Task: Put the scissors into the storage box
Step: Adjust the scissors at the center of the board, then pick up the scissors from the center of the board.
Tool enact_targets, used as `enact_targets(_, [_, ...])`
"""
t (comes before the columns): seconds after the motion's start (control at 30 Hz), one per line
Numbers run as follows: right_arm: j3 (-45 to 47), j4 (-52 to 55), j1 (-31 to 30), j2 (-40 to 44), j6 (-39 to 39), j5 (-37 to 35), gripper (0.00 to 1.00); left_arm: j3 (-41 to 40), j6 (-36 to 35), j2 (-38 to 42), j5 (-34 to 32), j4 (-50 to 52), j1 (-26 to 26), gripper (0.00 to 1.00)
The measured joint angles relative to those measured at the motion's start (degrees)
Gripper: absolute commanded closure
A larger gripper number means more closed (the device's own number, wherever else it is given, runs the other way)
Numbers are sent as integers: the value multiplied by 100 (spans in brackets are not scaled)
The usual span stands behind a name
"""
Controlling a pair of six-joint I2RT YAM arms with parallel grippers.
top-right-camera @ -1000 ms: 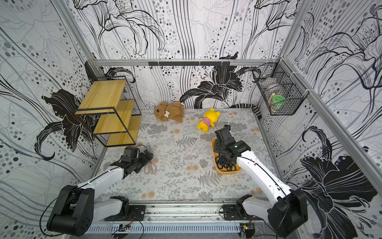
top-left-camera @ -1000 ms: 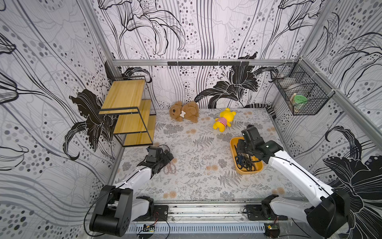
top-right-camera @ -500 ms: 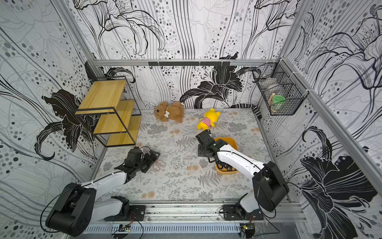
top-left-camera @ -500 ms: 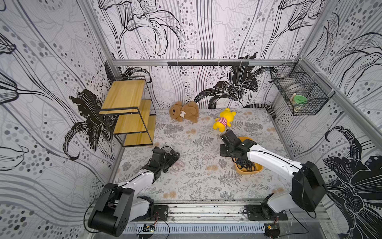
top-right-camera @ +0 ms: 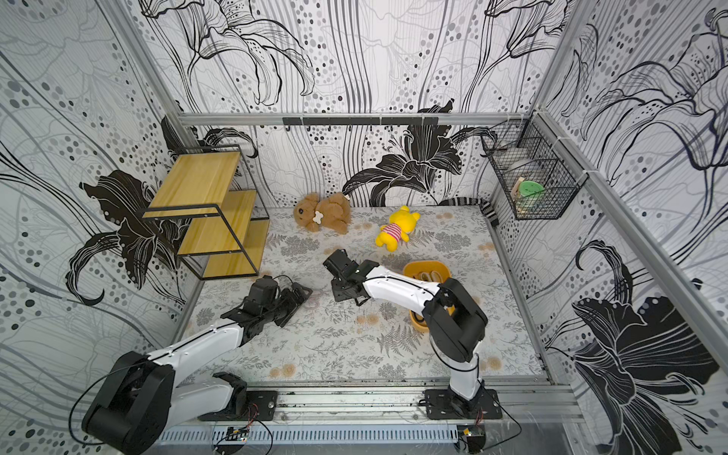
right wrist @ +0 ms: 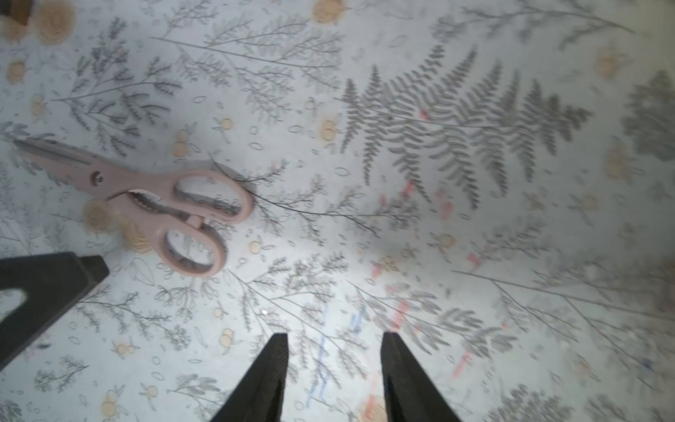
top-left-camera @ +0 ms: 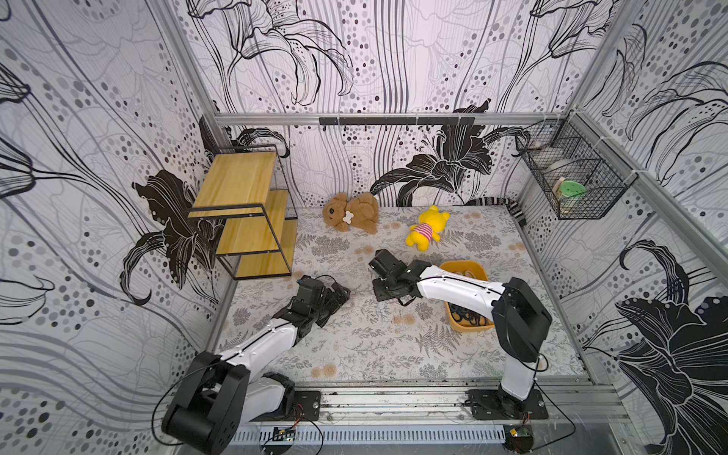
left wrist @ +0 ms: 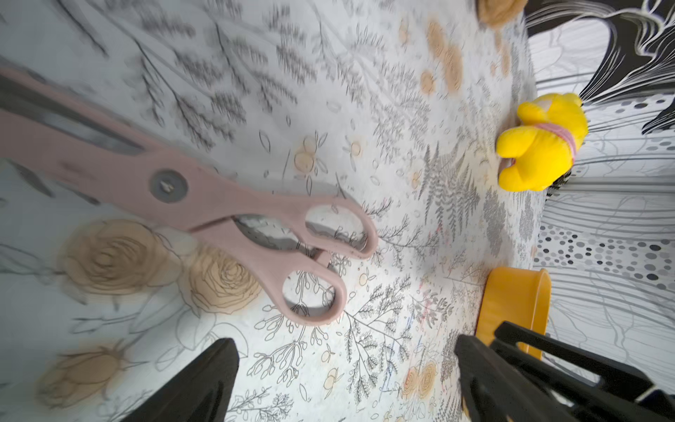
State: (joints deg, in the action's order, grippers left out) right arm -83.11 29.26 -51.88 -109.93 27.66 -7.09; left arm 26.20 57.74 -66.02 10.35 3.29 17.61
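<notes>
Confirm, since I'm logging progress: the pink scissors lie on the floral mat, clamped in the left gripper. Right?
Not quite. The pink scissors do lie on the floral mat, but the left gripper is open beside them and grips nothing, as the left wrist view shows.

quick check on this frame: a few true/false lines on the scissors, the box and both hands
1. The pink scissors lie flat on the table, gripped by neither hand. True.
2. The right hand is clamped on the pink scissors. False: it is open and empty, and the scissors lie off to one side of it.
3. The storage box holds black-handled scissors. True.
4. The left hand is shut. False: it is wide open.
5. The yellow plush sits in the storage box. False: it lies on the table, outside the box.
</notes>
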Motion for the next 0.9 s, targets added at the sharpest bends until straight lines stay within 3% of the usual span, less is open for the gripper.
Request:
enact_targets(0.17, [-870,81,-341,-715,-597,203,55,59,-291,413,-109,487,-914,3])
enact_targets(0.4, [-1838,162,-662,-1534,-1410,389,58,149,-511,109,120,822,-1746,3])
enact_targets(0.9, [-2177,203,-765,-2100,-2238,592,66,232,-514,9,448,798,-2031,3])
